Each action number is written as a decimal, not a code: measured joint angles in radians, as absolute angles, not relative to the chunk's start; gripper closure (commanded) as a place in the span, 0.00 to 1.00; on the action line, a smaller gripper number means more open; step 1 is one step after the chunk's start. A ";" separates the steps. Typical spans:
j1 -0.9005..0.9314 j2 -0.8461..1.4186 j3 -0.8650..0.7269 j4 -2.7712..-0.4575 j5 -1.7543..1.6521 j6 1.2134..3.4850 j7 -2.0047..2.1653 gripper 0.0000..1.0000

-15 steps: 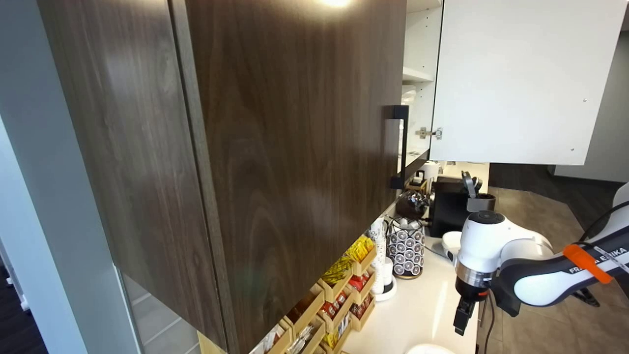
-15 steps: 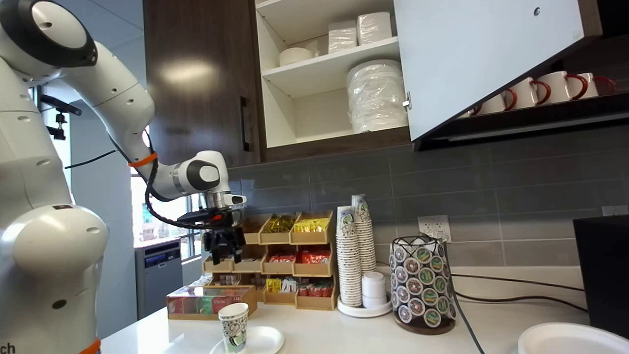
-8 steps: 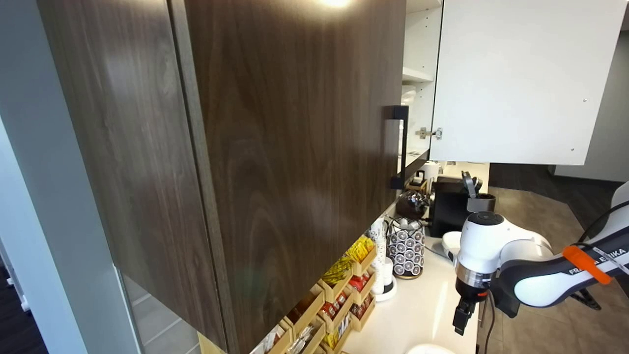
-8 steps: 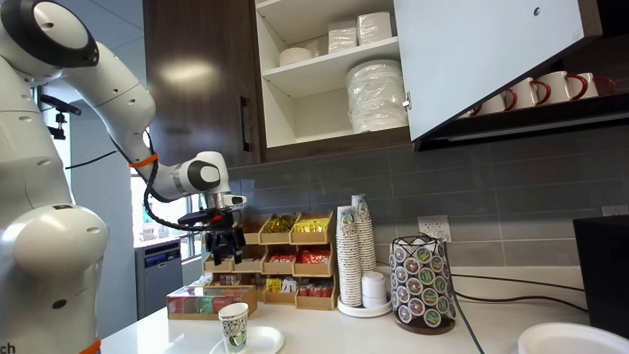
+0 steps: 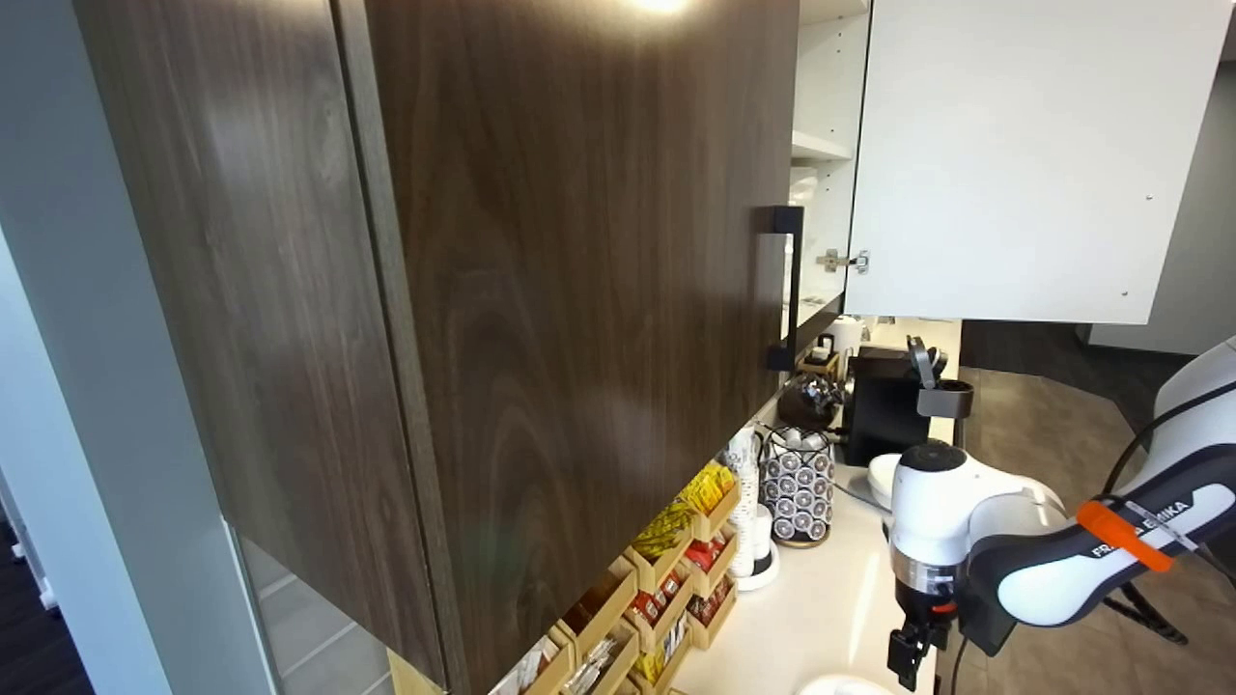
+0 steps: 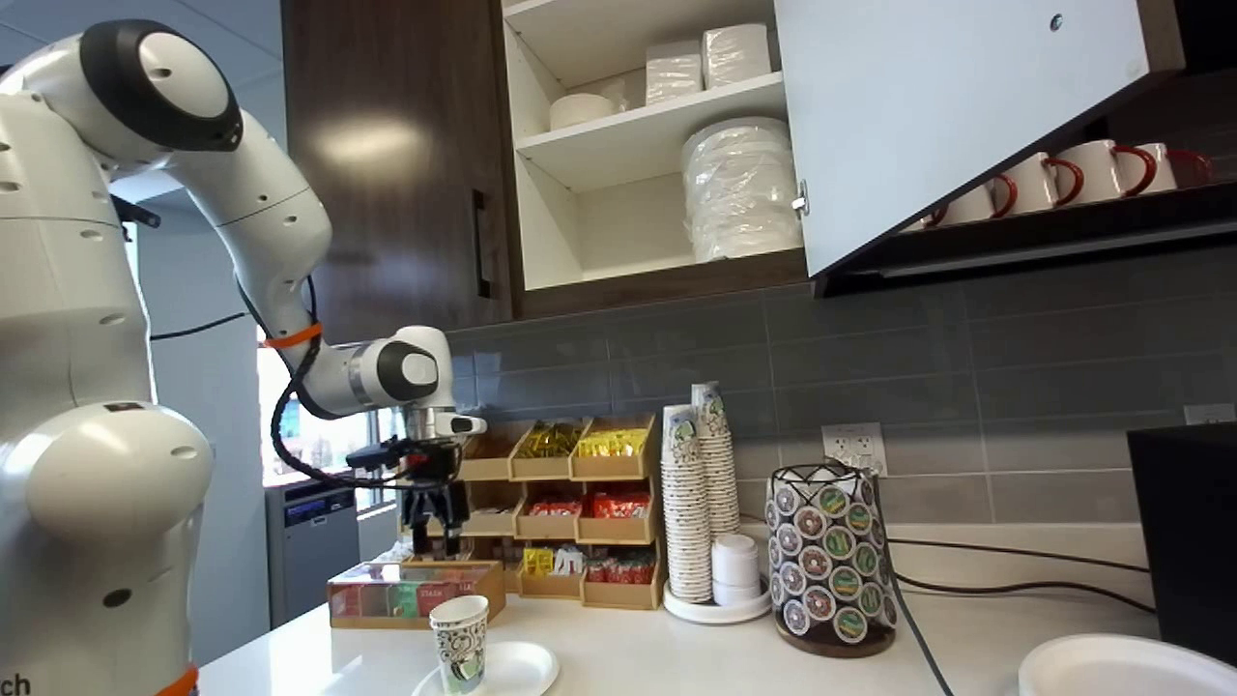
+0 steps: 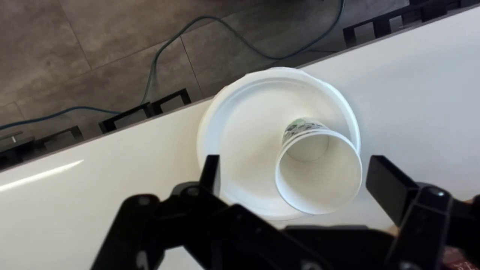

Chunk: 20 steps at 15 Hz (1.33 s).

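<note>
Paper cup (image 6: 459,646), white with a green and black leafy print, stands upright on a round white plate (image 6: 527,667), near the edge of the pale counter (image 6: 618,657). Left to right in an exterior view: my white robot arm (image 6: 106,367) fills the left side and bends across at the top, so that its black gripper (image 6: 436,541) hangs with the tips pointing down. Its fingers (image 7: 390,187) are spread wide and grasp nothing; in my wrist view the cup's mouth shows between them, nearer the right-hand one, while the other overlaps the plate's left rim. Seen from the side, the gripper is above the cup and apart from it. Behind the cup sits a low box (image 6: 493,588) with a clear top and colored packets inside, then a tiered wooden organizer (image 6: 609,470) filled with yellow and red sachets. Next come two tall stacks of cups (image 6: 688,522) (printed like the first one, as far as I can tell), then a round rack (image 6: 814,639) covered in coffee pods, and at the far right a white dish (image 6: 1111,669) and a black appliance (image 6: 1184,522), both cut off by the frame. Overhead, I see a wall cabinet (image 6: 662,284) holding plastic-wrapped tableware (image 6: 742,188), its pale door (image 6: 947,106) swung out, and white mugs (image 6: 1095,174) with red handles on a shelf (image 6: 1063,217) to the right.
</note>
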State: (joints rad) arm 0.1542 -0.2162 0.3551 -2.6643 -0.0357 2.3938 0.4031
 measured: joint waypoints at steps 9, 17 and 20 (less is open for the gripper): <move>0.156 -0.123 0.352 -2.655 -0.076 2.430 0.473 0.00; 0.164 -0.003 0.289 -2.659 -0.024 2.704 0.477 0.00; 0.166 0.047 0.265 -2.659 0.004 2.767 0.476 0.00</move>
State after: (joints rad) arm 0.1659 0.0474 0.2647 -2.6587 0.0042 2.7668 0.4756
